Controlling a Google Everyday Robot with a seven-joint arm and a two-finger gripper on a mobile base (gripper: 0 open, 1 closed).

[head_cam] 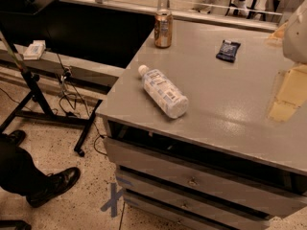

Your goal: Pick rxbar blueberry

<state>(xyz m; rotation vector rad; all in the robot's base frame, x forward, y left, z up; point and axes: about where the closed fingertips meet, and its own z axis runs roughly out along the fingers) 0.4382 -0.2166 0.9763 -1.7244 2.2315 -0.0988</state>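
The rxbar blueberry (pixel 228 50) is a small flat dark navy wrapper with pale lettering, lying flat on the grey countertop (pixel 225 104) towards the back right. A clear plastic bottle (pixel 164 92) lies on its side near the front left edge. A bronze drink can (pixel 163 28) stands upright at the back left corner. A white rounded part of my arm (pixel 296 32) shows at the right edge, to the right of the bar. My gripper is in view at the right edge, open.
The countertop sits on a drawer cabinet (pixel 192 181). My gripper's yellowish fingers hover above its right side. To the left are a black stand (pixel 33 95) with cables, a person's black shoes (pixel 53 186) on the floor, and a blue floor mark (pixel 114 200).
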